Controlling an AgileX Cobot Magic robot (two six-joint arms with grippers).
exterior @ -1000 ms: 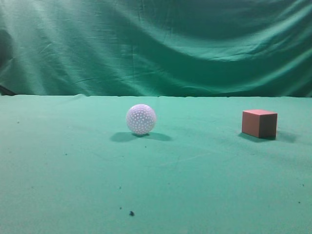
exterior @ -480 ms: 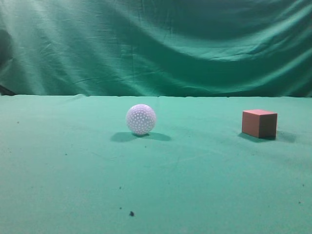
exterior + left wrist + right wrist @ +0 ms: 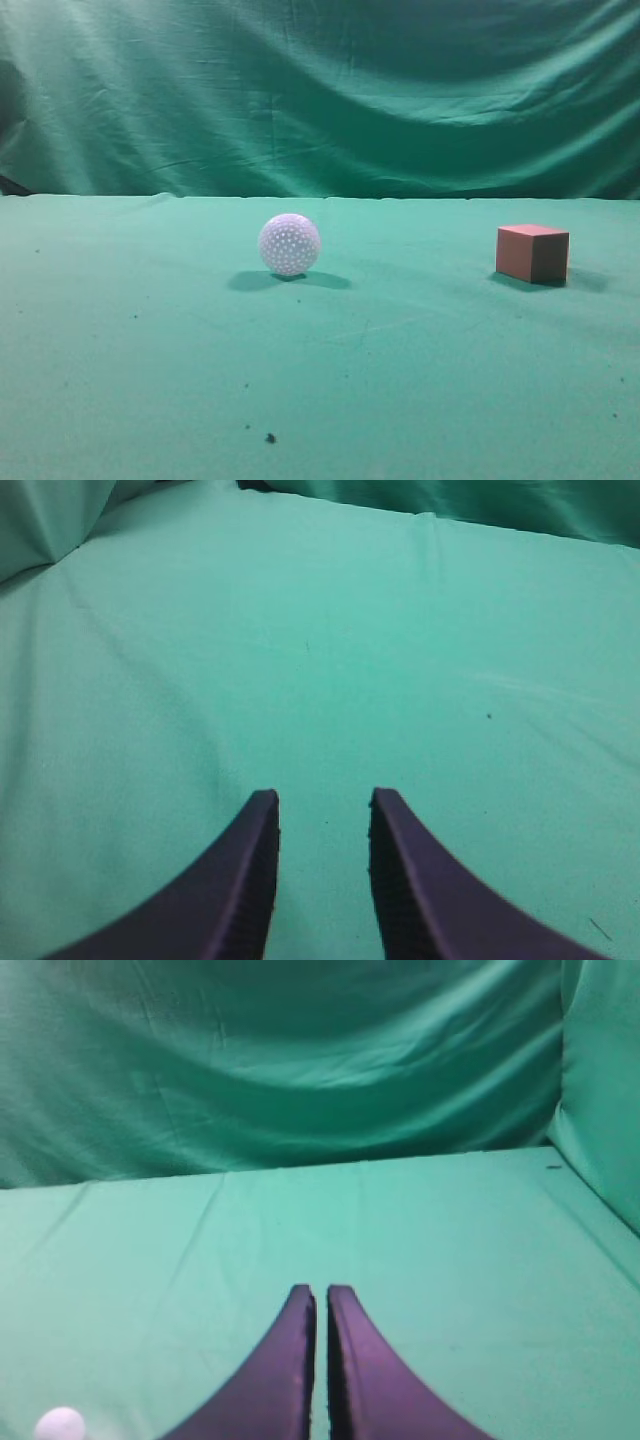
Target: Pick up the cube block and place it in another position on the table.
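Note:
The reddish-brown cube block [image 3: 532,253] sits on the green cloth table [image 3: 400,360] at the right in the exterior view, untouched. Neither arm shows in that view. In the left wrist view my left gripper [image 3: 323,798] is open and empty over bare green cloth. In the right wrist view my right gripper [image 3: 320,1292] is shut with nothing between its fingers, over the table. The cube does not show in either wrist view.
A white dimpled ball [image 3: 289,244] rests near the table's middle, left of the cube; it also shows at the bottom left of the right wrist view [image 3: 60,1425]. A wrinkled green curtain [image 3: 320,95] hangs behind the table.

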